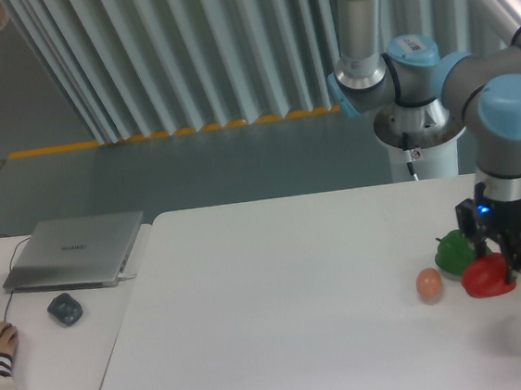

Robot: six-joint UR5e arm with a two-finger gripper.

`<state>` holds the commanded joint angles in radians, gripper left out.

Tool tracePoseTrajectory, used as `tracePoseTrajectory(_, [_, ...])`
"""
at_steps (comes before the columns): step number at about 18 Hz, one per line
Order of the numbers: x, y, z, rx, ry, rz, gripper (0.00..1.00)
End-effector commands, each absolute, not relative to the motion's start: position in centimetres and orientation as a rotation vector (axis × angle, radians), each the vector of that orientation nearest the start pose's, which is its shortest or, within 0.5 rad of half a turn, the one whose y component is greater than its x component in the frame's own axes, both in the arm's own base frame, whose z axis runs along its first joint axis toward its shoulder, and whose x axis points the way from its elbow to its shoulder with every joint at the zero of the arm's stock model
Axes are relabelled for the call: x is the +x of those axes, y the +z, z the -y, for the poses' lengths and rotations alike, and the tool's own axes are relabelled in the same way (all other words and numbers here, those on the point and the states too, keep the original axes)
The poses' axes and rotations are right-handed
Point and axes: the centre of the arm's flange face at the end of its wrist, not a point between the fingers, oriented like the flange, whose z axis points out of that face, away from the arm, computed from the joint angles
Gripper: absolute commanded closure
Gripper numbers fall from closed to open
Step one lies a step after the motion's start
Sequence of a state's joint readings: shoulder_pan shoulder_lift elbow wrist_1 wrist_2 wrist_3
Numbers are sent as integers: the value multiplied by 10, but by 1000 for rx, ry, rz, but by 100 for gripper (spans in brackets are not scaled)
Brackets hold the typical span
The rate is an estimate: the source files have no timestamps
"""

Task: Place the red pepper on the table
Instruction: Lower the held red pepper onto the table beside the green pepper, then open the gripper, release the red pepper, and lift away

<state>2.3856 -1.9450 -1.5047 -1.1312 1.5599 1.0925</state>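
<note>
My gripper (505, 258) is clamped on the red pepper (486, 277), fingers closed against its top, holding it just above the white surface (292, 313) with a faint shadow below. Pepper sits at the right side, partly in front of the green pepper (453, 252), near the egg (428, 284). Laptop (75, 251) and mouse (65, 309) on the adjoining desk at left.

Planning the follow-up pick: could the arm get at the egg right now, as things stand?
Probably not yet. The gripper is shut on the red pepper, held above the table, so it is occupied. The egg itself lies open from above, with the green pepper close beside it.
</note>
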Motion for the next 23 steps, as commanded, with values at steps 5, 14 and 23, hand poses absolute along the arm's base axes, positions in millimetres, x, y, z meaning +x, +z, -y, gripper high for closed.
tracePoseTrajectory(5, [-352,314,-551,-3139,190,-492,46])
tracePoseTrajectory(14, [-356,302,-558,-3137,201,-456,46])
tracePoseTrajectory(23, [-348,298,-561,-3146,202,-480,22])
